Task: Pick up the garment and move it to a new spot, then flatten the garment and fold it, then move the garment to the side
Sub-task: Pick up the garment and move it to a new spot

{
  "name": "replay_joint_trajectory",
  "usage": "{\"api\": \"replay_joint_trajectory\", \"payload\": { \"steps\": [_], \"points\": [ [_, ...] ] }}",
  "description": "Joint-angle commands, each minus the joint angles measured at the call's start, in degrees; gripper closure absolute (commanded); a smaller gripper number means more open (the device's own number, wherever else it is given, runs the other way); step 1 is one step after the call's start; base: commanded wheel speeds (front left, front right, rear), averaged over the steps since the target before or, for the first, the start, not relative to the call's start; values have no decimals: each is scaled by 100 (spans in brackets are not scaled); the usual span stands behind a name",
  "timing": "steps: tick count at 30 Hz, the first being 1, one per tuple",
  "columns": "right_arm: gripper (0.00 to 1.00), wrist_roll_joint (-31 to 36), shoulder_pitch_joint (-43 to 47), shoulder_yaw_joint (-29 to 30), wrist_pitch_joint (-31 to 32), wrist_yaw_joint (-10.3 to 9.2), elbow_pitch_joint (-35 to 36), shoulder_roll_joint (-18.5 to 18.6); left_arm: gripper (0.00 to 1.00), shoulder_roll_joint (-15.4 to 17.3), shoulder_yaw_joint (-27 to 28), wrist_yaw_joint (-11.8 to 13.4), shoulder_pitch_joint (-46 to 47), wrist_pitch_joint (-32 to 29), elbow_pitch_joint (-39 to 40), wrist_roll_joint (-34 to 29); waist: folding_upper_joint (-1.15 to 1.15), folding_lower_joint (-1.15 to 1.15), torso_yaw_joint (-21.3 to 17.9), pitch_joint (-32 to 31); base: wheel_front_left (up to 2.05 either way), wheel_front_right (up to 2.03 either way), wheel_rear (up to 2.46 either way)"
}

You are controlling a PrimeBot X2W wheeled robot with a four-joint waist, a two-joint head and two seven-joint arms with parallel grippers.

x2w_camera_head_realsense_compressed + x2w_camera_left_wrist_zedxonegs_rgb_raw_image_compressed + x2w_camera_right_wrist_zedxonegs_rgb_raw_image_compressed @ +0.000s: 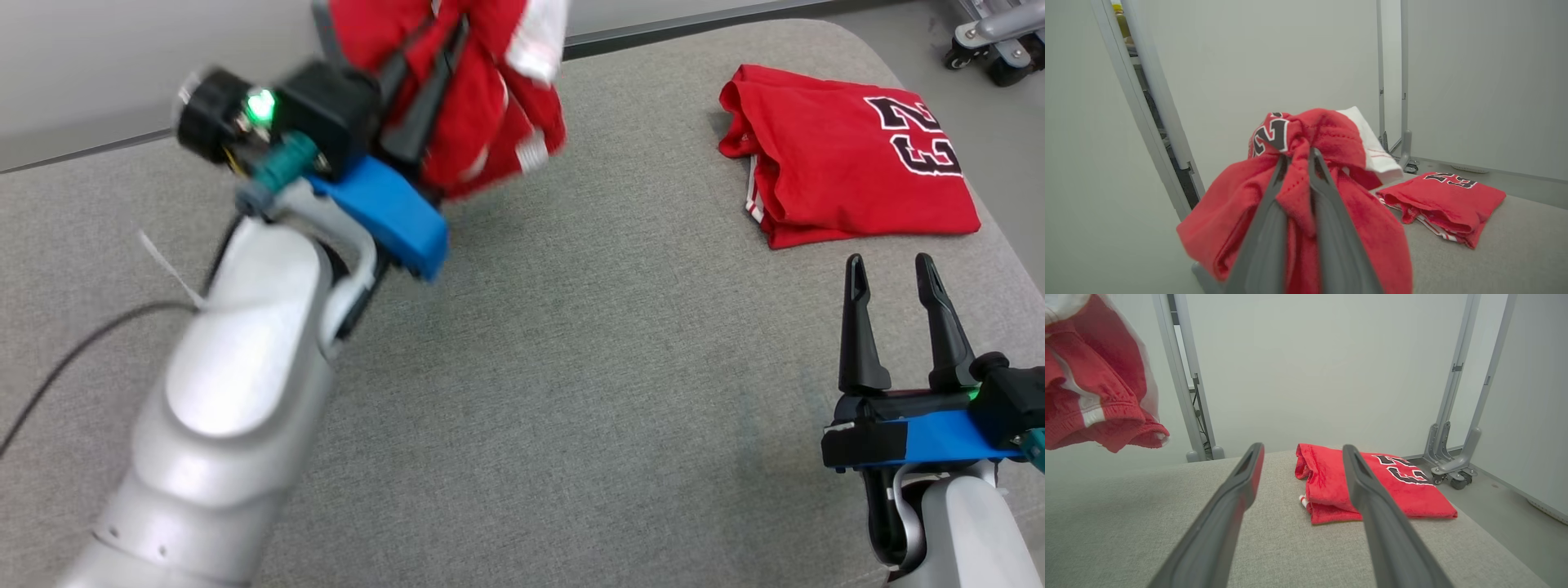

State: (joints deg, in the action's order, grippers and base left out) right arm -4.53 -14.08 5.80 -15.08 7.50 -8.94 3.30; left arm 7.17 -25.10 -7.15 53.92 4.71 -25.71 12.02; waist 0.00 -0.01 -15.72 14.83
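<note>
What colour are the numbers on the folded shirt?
The numbers are black, outlined white; head view shows the folded shirt best.

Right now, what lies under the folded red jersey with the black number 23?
The folded red jersey rests on the grey woven cloth of the table top. A red-and-white striped edge peeks from beneath it; whether that is another garment is hidden.

Held garment (1331, 134): red fuzzy cloth. Folded garment (849, 163), 2 o'clock: same. Desk (571, 367): grey woven cloth, matt. Right tool (890, 265) fingers: dark matt plastic. Forearm (237, 392): smooth glossy shell.
</note>
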Motion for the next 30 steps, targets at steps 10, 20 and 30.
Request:
{"api": "replay_joint_trajectory", "payload": {
  "steps": [10, 20, 30],
  "points": [
    [0, 8, 143, 40, -7, -2, -3, -46, 100, -289, -660, 84, -1848, 189, -111, 314, 0, 1, 205, -70, 0, 0, 0],
    [0, 20, 230, -1, -7, -2, -97, -47, 0, -384, -1134, 246, -2686, 571, -167, 443, 0, 1, 481, -251, 0, 0, 0],
    [0, 95, 448, 1, -7, -2, -192, -45, 0, -98, -586, 766, -2802, 1009, 245, 462, 0, 1, 814, -649, 0, 0, 0]
  ]
}}
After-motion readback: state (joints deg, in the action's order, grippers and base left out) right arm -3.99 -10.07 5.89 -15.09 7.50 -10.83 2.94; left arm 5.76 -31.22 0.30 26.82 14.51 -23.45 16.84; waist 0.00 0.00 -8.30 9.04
